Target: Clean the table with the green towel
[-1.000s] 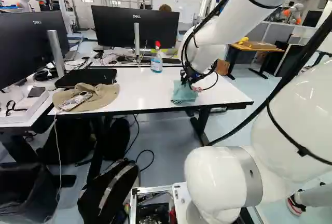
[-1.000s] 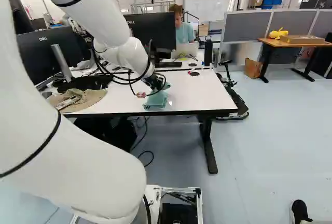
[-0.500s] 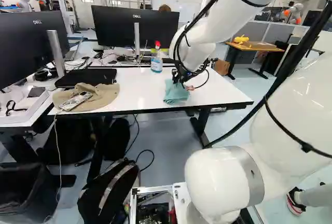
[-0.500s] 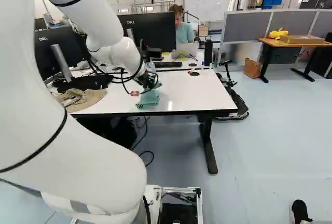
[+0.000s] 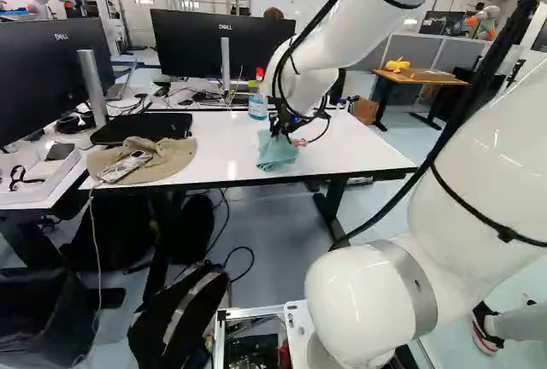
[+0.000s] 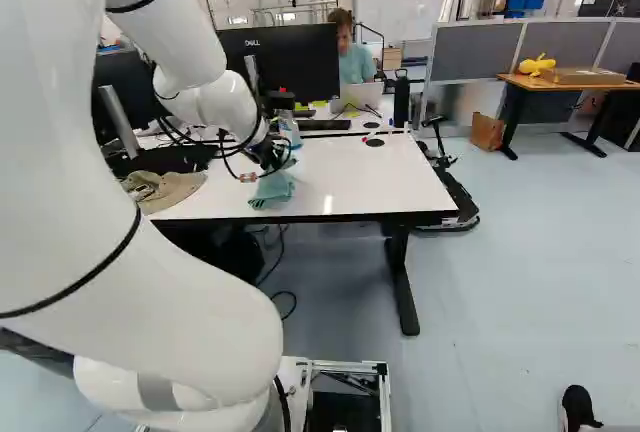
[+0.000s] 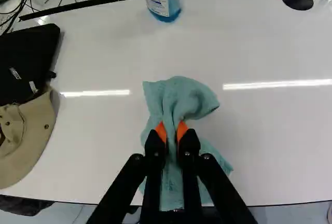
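1. At the left of the left base view, the beige fabric hat (image 5: 169, 155) and the patterned phone (image 5: 126, 166) lying on it could be snagged or pushed if the wiping stroke is carried too far that way.
2. Near the centre of that view, the clear spray bottle of blue liquid (image 5: 258, 107) could be tipped if the stroke is taken too far back; it stands upright behind the towel.
3. The crumpled green cloth towel (image 5: 276, 154) is seen just right of centre, near the front edge of the white rectangular table (image 5: 363, 151). It is pinched between the orange pads (image 7: 161, 130) of the black two-fingered gripper (image 7: 171, 131), closed on it. Since only a bunched ridge is held, the cloth could slip out under drag, or be rucked up and leave streaks.
4. In the wrist view, the towel's long axis is judged to run roughly along the gripper's line, front to back across the table. No true pointing end is shown; the far flap is folded away from the hat's side.
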Tool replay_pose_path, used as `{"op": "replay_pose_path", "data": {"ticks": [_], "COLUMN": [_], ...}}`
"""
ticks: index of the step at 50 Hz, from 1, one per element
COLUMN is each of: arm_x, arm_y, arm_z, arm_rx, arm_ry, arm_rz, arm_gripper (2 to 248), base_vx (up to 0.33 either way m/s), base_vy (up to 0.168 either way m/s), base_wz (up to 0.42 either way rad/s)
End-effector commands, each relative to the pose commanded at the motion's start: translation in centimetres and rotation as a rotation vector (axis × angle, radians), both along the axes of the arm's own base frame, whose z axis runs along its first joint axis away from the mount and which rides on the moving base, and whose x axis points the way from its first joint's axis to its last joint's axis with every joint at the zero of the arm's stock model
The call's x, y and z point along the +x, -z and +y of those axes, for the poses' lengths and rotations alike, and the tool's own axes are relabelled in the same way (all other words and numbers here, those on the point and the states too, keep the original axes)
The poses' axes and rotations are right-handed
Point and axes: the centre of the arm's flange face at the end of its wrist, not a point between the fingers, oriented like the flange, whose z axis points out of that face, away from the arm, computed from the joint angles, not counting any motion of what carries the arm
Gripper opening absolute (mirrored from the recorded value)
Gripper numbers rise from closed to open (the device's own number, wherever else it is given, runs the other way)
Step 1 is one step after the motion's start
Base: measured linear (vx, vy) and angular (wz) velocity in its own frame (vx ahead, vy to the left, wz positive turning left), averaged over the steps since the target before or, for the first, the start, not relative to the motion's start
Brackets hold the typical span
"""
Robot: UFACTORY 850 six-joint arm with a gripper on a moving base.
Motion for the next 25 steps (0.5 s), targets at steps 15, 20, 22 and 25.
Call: {"op": "replay_pose_path", "data": {"ticks": [15, 20, 22, 25], "arm_x": [0.8, 1.1, 1.2, 1.3], "arm_y": [-0.1, -0.1, -0.1, -0.1], "arm_z": [2.4, 3.3, 3.6, 4.1], "arm_rx": [0.000, 0.000, 0.000, 0.000], "arm_ry": [-0.053, -0.071, -0.078, -0.088], "arm_rz": [0.001, 0.001, 0.001, 0.001], "arm_gripper": [42, 42, 42, 42], "base_vx": [0.000, 0.000, 0.000, 0.000], "base_vy": [0.000, 0.000, 0.000, 0.000], "base_wz": [0.000, 0.000, 0.000, 0.000]}}
